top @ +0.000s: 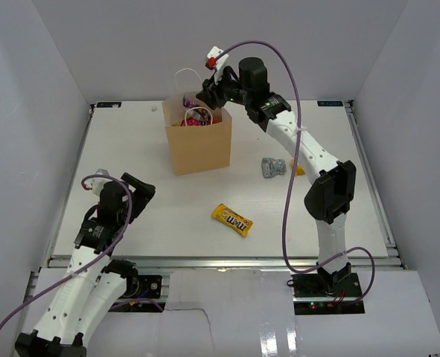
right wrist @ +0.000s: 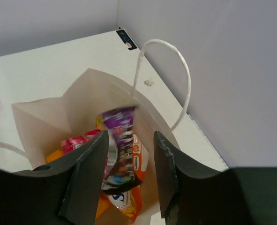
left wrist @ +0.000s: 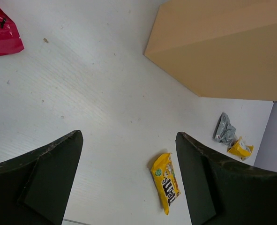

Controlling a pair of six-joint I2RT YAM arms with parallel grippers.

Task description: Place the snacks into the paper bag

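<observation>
Right tool (right wrist: 131, 136) hangs parted over the paper bag (top: 199, 145), a purple packet (right wrist: 119, 122) standing inside; lifting could snag the cord handle (right wrist: 187, 77) and topple the bag. Yellow M&M's packet (top: 232, 219) lies on the desk (top: 130, 149).

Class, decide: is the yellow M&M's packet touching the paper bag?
Apart. The top external view shows the yellow M&M's packet lying nearer the arms than the paper bag, with a strip of bare white table between them.
</observation>
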